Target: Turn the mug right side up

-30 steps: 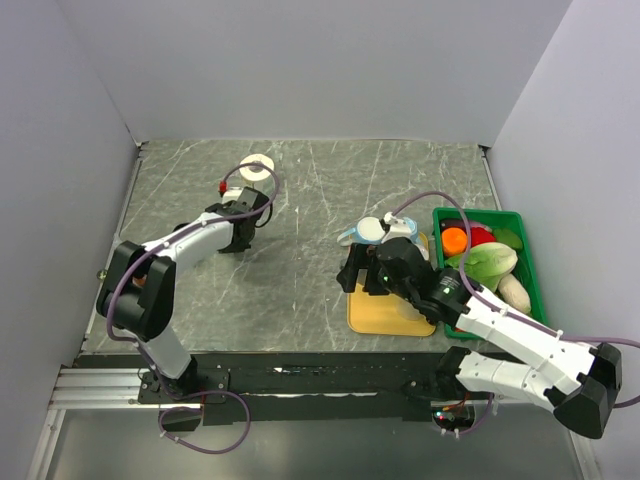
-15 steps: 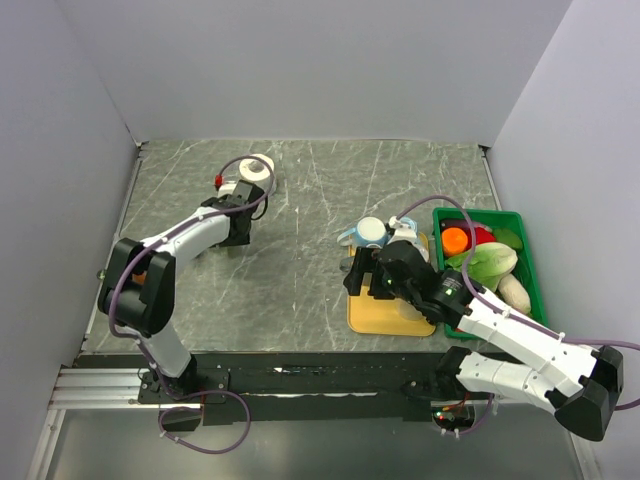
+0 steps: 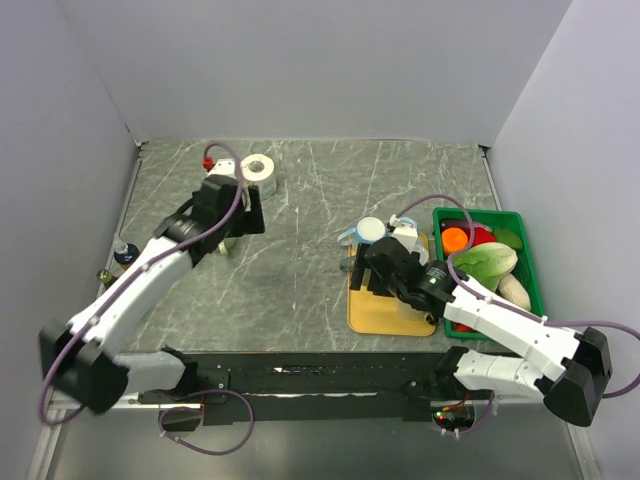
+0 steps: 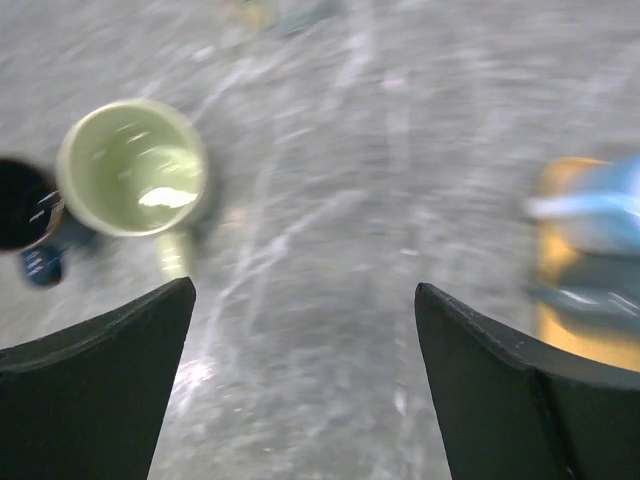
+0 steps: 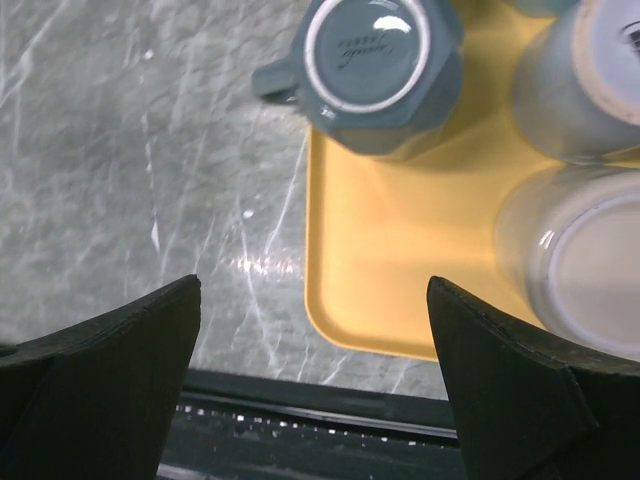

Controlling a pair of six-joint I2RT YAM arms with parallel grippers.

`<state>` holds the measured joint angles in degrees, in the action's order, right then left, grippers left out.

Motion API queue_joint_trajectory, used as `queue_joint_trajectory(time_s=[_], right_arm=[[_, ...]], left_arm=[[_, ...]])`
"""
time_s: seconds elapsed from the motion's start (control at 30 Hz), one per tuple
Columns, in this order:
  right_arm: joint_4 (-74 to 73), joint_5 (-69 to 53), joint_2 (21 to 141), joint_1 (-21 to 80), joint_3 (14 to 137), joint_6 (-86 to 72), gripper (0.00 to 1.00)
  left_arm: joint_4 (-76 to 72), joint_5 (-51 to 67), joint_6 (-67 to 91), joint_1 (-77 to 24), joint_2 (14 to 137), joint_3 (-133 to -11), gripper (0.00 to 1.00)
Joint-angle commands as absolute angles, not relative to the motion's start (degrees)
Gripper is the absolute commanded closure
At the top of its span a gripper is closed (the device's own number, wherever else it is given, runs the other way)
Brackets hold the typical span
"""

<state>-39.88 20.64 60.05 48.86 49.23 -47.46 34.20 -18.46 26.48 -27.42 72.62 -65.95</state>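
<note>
On the grey table (image 3: 320, 190), your right gripper (image 5: 313, 282) is hanging, fingers spread, over the yellow tray (image 5: 400, 270), where a blue mug (image 5: 375, 60) is sitting bottom-up. Your left gripper (image 4: 305, 290), also spread, is hovering near the pale mug (image 4: 133, 168), which is standing mouth-up at the far left.

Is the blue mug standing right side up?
No, the blue mug shows its stamped underside to the right wrist camera above it.
</note>
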Motion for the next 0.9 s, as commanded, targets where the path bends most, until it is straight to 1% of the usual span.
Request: queue_joint_trajectory(time_s=[0.0,0.03,0.17,0.3,0.37,0.53,0.67,0.77,0.87], right_arm=[[-43.59,27.77,62.40,48.60,54.31,-51.15,0.00],[-43.68,27.95,62.49,48.60,54.40,-51.24,0.00],[-41.92,26.90,62.66,48.25,54.05,-48.43,0.00],[-52.26,29.96,62.14,47.55,56.60,-48.16,0.00],[-55.80,30.23,60.39,46.59,56.69,-47.90,0.00],[-61.25,26.46,53.89,42.02,52.57,-47.72,0.00],[-59.95,24.26,48.09,39.03,47.56,-47.73,0.00],[-55.39,19.19,45.63,36.04,44.40,-45.97,0.00],[-54.05,16.79,45.00,32.44,42.72,-44.65,0.00]], left_arm=[[22.36,-0.46,20.14,-27.33,63.92,-60.48,0.04],[21.19,4.52,18.65,-27.33,63.20,-58.99,0.04],[18.19,8.96,16.00,-27.33,61.70,-56.95,0.04],[15.04,11.60,16.69,-27.33,60.12,-53.19,0.04],[16.69,12.73,17.23,-27.33,60.20,-53.43,0.04],[17.49,13.36,17.14,-27.25,59.77,-54.41,0.04],[16.70,13.88,17.31,-27.33,58.71,-53.61,0.04],[16.96,14.15,16.79,-27.33,58.54,-53.70,0.04],[17.58,13.19,16.08,-27.33,58.36,-53.97,0.04]])
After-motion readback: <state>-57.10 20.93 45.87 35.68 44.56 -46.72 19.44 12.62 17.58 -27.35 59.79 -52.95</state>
